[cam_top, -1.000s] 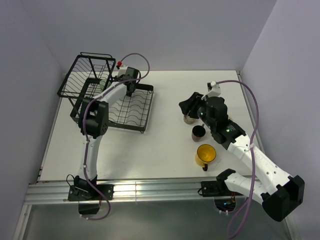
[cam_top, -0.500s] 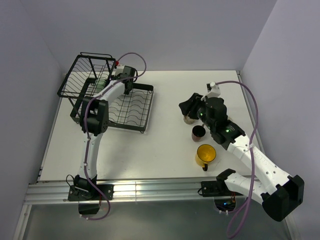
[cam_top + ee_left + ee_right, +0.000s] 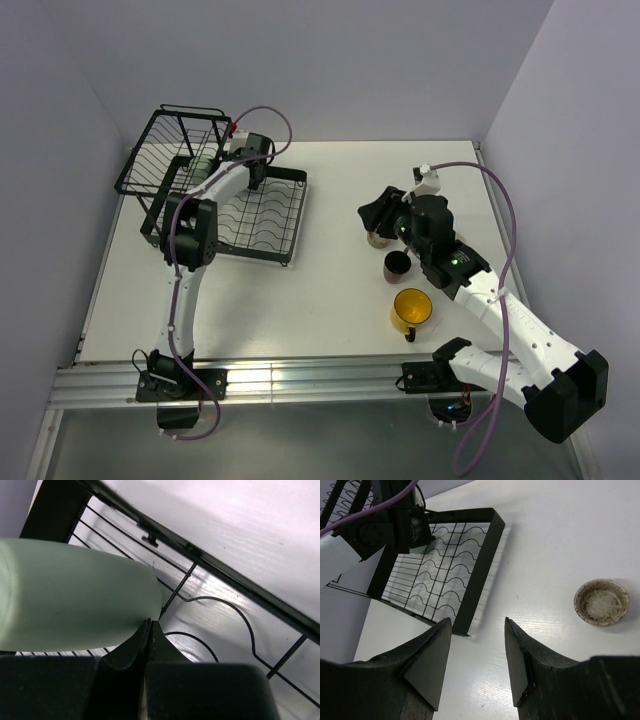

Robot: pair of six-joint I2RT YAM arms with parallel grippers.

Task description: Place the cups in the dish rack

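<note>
A pale green cup (image 3: 75,600) lies on its side on the wires of the black dish rack (image 3: 220,572), in the flat tray beneath the raised basket. My left gripper (image 3: 150,624) is shut, its tips right at the cup's edge with nothing showing between them. My right gripper (image 3: 477,621) hangs open and empty over the table, left of the beige speckled cup (image 3: 601,601), which stands upright. A dark brown mug (image 3: 397,265) and a yellow mug (image 3: 411,309) stand nearer the right arm. The rack's flat tray (image 3: 268,215) holds no other cup.
The rack fills the table's far left corner, close to the left wall. The left arm reaches across the flat tray. The three standing cups cluster at centre right under the right arm. Bare white table lies between the rack and the cups.
The left wrist shifted slightly left toward the basket a second ago, and is still moving. The right arm and the three cups on the table have not moved.
</note>
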